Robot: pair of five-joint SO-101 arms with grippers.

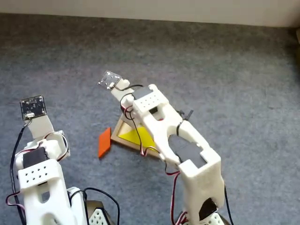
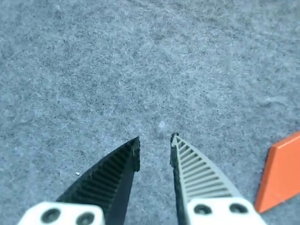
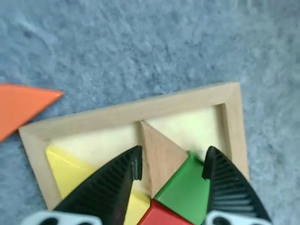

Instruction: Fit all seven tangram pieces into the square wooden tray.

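The square wooden tray (image 3: 140, 110) lies on the grey carpet, partly under the right arm (image 1: 154, 117) in the high view (image 1: 123, 133). Inside it sit a yellow piece (image 3: 70, 171), a plain wooden triangle (image 3: 159, 154), a green piece (image 3: 185, 187) and a red piece (image 3: 161, 215). My right gripper (image 3: 172, 164) hovers open over the tray, with its fingers straddling the wooden triangle and the green piece's edge. An orange piece (image 1: 104, 143) lies on the carpet just outside the tray's left corner (image 3: 23, 105). My left gripper (image 2: 154, 147) is open over bare carpet, with the orange piece (image 2: 281, 178) off to its side.
Grey carpet (image 1: 225, 70) stretches all round the tray. The left arm (image 1: 40, 173) stands at the near left, its wires trailing near the front edge. A pale wall strip (image 1: 187, 9) runs along the far side.
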